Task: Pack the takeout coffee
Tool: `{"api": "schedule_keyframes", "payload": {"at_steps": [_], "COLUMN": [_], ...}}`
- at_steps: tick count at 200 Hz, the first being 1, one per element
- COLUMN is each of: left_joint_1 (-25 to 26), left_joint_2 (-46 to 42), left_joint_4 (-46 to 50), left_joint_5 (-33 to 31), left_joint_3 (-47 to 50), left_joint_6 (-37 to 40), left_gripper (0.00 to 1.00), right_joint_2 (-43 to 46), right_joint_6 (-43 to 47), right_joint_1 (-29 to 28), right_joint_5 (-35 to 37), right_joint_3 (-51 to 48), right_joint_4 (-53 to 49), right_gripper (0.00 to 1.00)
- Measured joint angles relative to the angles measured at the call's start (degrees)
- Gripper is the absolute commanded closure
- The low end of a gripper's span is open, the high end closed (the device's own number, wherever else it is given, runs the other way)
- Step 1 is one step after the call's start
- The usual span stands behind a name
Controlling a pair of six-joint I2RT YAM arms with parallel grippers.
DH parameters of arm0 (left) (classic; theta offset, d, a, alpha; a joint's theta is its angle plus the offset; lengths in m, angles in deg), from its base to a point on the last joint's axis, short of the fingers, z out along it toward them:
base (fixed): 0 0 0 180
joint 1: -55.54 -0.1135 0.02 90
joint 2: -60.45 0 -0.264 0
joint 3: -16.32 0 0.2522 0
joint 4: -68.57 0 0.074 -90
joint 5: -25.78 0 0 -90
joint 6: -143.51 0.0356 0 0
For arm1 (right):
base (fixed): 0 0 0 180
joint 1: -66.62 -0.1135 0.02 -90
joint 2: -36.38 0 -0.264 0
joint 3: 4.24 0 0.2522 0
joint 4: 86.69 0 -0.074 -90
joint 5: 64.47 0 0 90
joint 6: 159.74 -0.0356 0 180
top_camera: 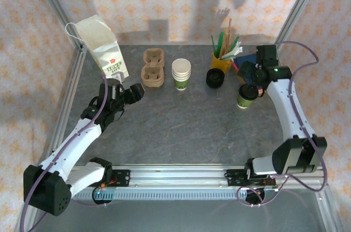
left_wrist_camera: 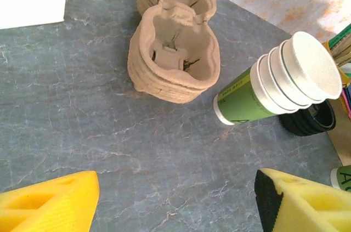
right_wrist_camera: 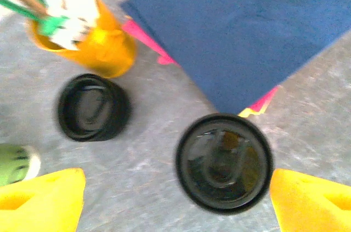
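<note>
We see the takeout coffee (right_wrist_camera: 224,162) standing on the worktop (top_camera: 192,122), near the yellow pot (top_camera: 219,62). Our right jaws stand apart well above it. Our left jaws are apart too, empty.

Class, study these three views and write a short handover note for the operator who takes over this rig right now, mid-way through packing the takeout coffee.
Left gripper: fingers open, empty, over bare table near the cup carrier.
Right gripper: fingers open high above the takeout coffee, no grip yet.
Coffee: upright on the table's right side, lid on, beside the pile of lids.
Done: cup lidded.
Left: line up, go down and close on the coffee, then probably move it to the carrier or the paper bag at back left.
</note>
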Motion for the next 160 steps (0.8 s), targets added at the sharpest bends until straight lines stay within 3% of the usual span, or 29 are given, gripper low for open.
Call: {"api": "schedule_keyframes", "payload": {"at_steps": [44,82,120,160], "left_joint_1": [0.0,0.0,0.0,0.0], "left_joint_2": [1.11,2.58,4.17,7.13], "left_joint_4": [0.02,-0.09,-0.13,-0.48], "left_joint_5": [-0.39,-1.09,-1.16,-1.18], "left_joint_3": [-2.05,-3.52,-3.85,-4.81], "left_joint_6": [0.0,-0.15,-0.63,-1.18], "left_gripper": [0.24,0.24,0.24,0.24], "right_joint_2": [8.98,8.46,4.98,1.18], "right_joint_6": [-3.06,-7.26,-9.33,-8.31], "right_joint_1": [-0.02,-0.37,-4.83,-11.69], "right_joint_5": [-18.18,-31.23,-34.4,-31.01], "right_joint_3": [-6.56,-13.79,-15.89,-15.98], "right_joint_4": [11.87,20.63,25.53,30.12], "right_gripper": [0.11,0.09,0.08,0.09]}}
